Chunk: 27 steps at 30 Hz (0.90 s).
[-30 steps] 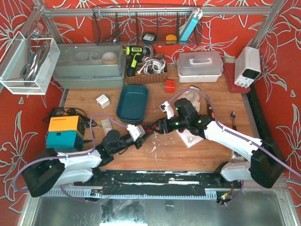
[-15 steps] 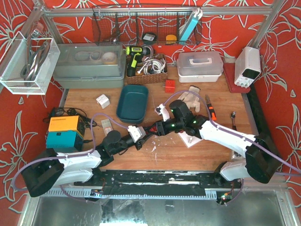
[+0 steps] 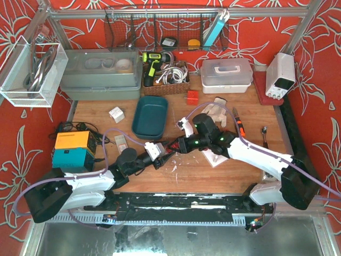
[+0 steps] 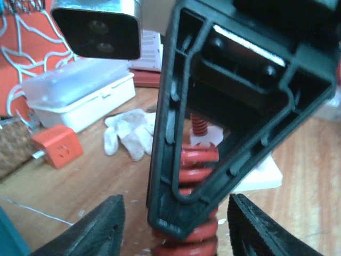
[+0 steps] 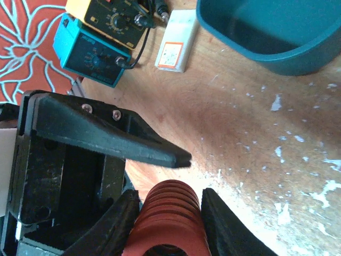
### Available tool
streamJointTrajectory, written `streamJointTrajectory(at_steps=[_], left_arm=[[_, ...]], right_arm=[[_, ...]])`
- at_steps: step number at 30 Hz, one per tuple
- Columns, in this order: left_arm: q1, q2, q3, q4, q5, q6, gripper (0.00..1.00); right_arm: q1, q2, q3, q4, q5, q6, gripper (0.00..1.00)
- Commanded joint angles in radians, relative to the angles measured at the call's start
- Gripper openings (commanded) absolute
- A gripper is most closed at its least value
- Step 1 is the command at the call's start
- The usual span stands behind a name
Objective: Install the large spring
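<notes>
Clamping red spring (image 5: 169,216) in my right pincer (image 5: 170,201), plain on its wrist view, left pincer (image 4: 176,205) spread wide around it, overhead too small to tell

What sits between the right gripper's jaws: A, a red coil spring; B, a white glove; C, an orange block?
A: in the right wrist view the red coil spring sits snug between the jaws of the right gripper.
</notes>
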Motion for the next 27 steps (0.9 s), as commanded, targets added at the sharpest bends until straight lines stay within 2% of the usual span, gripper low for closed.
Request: streamJointTrajectory(at_steps=[1, 3, 4, 6, 11, 17, 23, 27], left_arm=[[-0.004, 0.003, 0.024, 0.025, -0.03, 0.01, 0.63], [-0.004, 0.007, 0.032, 0.011, -0.041, 0.002, 0.76], [-0.004, 0.007, 0.035, 0.008, -0.044, -0.001, 0.89], [-0.004, 0.01, 0.037, 0.005, -0.061, -0.012, 1.0], [-0.004, 0.015, 0.059, -0.045, -0.165, -0.032, 1.0], [-0.003, 0.016, 0.063, -0.057, -0.223, -0.037, 1.0], [-0.004, 0.019, 0.066, -0.065, -0.225, -0.039, 1.0], [-0.004, 0.021, 0.07, -0.07, -0.224, -0.041, 1.0]], right_arm=[[0.003, -0.084, 0.003, -0.07, 0.132, -0.026, 0.0], [0.0, -0.111, -0.002, -0.114, 0.203, -0.038, 0.0], [-0.002, -0.129, -0.004, -0.138, 0.246, -0.041, 0.0], [-0.006, -0.167, -0.011, -0.186, 0.325, -0.05, 0.0], [-0.009, -0.272, -0.025, -0.347, 0.559, -0.066, 0.0], [-0.009, -0.376, -0.012, -0.569, 0.797, -0.065, 0.0], [-0.009, -0.404, -0.018, -0.734, 0.858, -0.025, 0.0], [-0.009, -0.416, -0.061, -0.749, 0.857, -0.009, 0.0]])
